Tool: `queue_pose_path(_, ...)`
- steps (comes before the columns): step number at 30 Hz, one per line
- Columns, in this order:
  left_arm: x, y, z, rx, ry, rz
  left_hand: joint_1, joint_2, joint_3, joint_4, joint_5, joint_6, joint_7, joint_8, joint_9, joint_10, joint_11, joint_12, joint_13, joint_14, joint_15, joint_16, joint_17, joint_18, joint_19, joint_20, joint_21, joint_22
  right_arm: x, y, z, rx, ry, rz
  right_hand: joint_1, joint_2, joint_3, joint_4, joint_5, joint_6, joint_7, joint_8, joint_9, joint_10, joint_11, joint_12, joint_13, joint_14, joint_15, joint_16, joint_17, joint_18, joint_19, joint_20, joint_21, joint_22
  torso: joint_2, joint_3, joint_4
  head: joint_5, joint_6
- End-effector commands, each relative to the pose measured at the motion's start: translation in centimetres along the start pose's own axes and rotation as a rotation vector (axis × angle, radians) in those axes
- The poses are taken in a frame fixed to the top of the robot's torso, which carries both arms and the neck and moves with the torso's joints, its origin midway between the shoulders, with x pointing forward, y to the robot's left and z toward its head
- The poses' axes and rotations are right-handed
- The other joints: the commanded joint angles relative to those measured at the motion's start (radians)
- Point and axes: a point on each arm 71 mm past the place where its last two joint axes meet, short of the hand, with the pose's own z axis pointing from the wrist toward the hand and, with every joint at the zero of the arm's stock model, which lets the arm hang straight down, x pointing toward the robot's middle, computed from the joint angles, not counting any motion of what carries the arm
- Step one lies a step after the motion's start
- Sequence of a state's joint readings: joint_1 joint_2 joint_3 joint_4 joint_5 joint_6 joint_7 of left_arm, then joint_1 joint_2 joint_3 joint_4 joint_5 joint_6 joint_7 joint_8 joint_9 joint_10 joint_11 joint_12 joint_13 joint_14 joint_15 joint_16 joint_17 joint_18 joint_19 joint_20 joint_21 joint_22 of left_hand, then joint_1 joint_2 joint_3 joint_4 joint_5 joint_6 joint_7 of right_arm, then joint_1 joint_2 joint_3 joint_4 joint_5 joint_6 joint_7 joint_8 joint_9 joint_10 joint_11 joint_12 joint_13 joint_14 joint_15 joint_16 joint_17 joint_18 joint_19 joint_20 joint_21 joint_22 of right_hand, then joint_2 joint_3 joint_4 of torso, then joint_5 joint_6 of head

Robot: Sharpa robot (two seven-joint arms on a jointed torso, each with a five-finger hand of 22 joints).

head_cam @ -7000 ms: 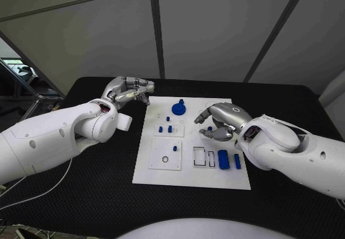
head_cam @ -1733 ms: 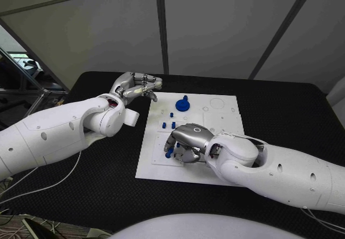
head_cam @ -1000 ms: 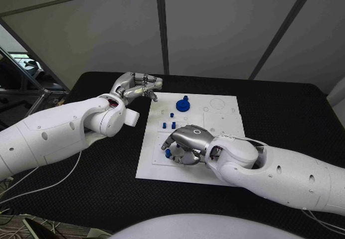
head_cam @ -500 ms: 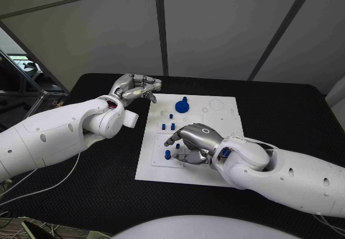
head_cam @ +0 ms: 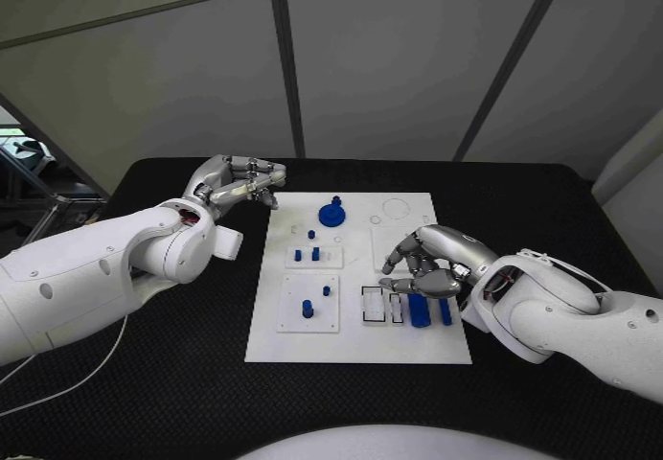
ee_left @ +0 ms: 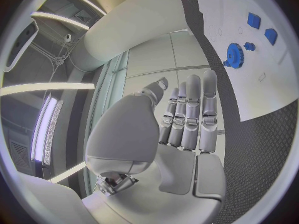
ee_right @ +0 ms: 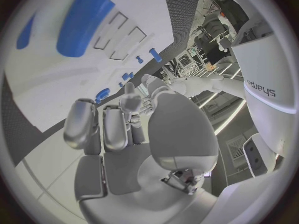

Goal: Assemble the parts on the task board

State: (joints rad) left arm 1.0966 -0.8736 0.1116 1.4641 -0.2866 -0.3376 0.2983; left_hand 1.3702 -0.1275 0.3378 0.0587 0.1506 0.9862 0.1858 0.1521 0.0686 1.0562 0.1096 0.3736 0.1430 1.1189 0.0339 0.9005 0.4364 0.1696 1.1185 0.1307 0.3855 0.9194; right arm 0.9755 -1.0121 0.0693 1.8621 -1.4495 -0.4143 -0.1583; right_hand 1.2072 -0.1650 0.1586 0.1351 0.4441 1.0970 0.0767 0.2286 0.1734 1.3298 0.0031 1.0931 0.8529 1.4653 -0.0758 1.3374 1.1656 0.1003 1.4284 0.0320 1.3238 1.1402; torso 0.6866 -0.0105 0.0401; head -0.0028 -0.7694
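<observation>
The white task board (head_cam: 415, 340) lies in the middle of the black table. On it are a blue gear (head_cam: 331, 213), small blue pegs (head_cam: 309, 254), an upright blue peg (head_cam: 307, 308) in a small square plate, and two blue blocks (head_cam: 419, 309) at the right. My right hand (head_cam: 428, 264) hovers over the board just beyond the blocks, fingers loosely bent, holding nothing. The right wrist view shows my right hand (ee_right: 124, 134), the larger block (ee_right: 84, 22) and empty slots (ee_right: 118, 32). My left hand (head_cam: 238, 182) is off the board's far left corner, empty; in the left wrist view my left hand (ee_left: 181, 129) has straight fingers.
Two empty rectangular slots (head_cam: 381, 304) lie just left of the blue blocks. Round outlines (head_cam: 394, 206) mark the board's far right part. Black table (head_cam: 152, 355) surrounds the board on all sides. The left wrist view shows the gear (ee_left: 234, 55).
The camera has shifted. My right hand has left the small square plate at the board's left and moved to its right side, leaving the upright peg standing. The left hand stays put.
</observation>
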Motion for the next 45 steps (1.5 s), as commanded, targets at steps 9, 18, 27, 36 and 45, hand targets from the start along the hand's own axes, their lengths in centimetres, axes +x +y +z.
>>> queue_pose_path(9, 0.4, -0.3, -0.1, 0.007, 0.014, -0.006, 0.008, 0.001, 0.0, -0.006, 0.001, -0.005, 0.002, -0.004, 0.001, -0.006, 0.002, -0.004, -0.001, -0.004, 0.002, -0.003, -0.002, 0.011, 0.001, 0.004, -0.005, -0.001, -1.3, -3.0, -2.9, 0.267, 0.033, 0.024, -0.008, 0.017, -0.158, 0.107, 0.019, -0.069, 0.007, 0.075, 0.08, 0.022, 0.0, 0.215, 0.296, 0.061, 0.008, 0.083, 0.127, -0.032, 0.027, 0.004, 0.053, 0.086, -0.006, 0.0006, -0.0203, -0.045, 0.003)
queue_pose_path(18, 0.4, -0.4, -0.2, 0.009, 0.014, -0.006, 0.008, 0.001, 0.0, -0.006, 0.001, -0.005, 0.002, -0.004, 0.001, -0.006, 0.002, -0.004, -0.001, -0.004, 0.002, -0.003, -0.002, 0.011, 0.001, 0.005, -0.005, -0.002, -0.4, -3.5, -3.5, 0.347, 0.103, -0.093, -0.041, 0.03, -0.258, 0.159, 0.017, -0.107, 0.009, 0.116, 0.117, 0.012, 0.004, 0.215, 0.312, 0.061, 0.011, 0.098, 0.151, -0.036, 0.029, 0.008, 0.064, 0.105, -0.006, 0.0012, -0.0226, -0.044, -0.002)
queue_pose_path(27, 0.4, -0.4, -0.2, 0.009, 0.015, -0.007, 0.008, 0.001, 0.0, -0.006, 0.001, -0.005, 0.002, -0.004, 0.001, -0.006, 0.002, -0.004, -0.001, -0.004, 0.002, -0.003, -0.002, 0.011, 0.001, 0.005, -0.005, -0.002, 0.9, -3.5, -3.5, 0.362, 0.141, -0.142, -0.049, 0.033, -0.277, 0.159, 0.017, -0.115, 0.009, 0.126, 0.126, 0.006, 0.004, 0.209, 0.308, 0.061, 0.011, 0.098, 0.152, -0.035, 0.028, 0.008, 0.064, 0.105, -0.005, 0.0007, -0.0215, -0.044, -0.004)
queue_pose_path(36, 0.4, -0.4, -0.2, 0.009, 0.016, -0.007, 0.008, 0.001, 0.0, -0.006, 0.001, -0.005, 0.002, -0.004, 0.001, -0.006, 0.002, -0.004, -0.001, -0.004, 0.002, -0.003, -0.002, 0.011, 0.001, 0.005, -0.005, -0.002, 1.4, -3.5, -3.3, 0.368, 0.161, -0.169, -0.056, 0.035, -0.287, 0.159, 0.014, -0.118, 0.009, 0.134, 0.132, 0.004, 0.004, 0.206, 0.307, 0.061, 0.011, 0.099, 0.153, -0.035, 0.028, 0.009, 0.065, 0.106, -0.005, 0.0001, -0.0214, -0.043, -0.009)
queue_pose_path(45, 0.5, -0.4, -0.2, 0.009, 0.018, -0.008, 0.008, 0.001, 0.0, -0.006, 0.001, -0.005, 0.002, -0.004, 0.001, -0.006, 0.002, -0.004, -0.001, -0.004, 0.002, -0.003, -0.002, 0.011, 0.001, 0.005, -0.005, -0.002, 2.3, -3.5, -3.0, 0.373, 0.188, -0.187, -0.059, 0.038, -0.292, 0.159, 0.011, -0.118, 0.008, 0.139, 0.136, 0.003, 0.004, 0.205, 0.307, 0.06, 0.011, 0.098, 0.153, -0.036, 0.028, 0.009, 0.065, 0.107, -0.004, 0.0, -0.0212, -0.04, -0.011)
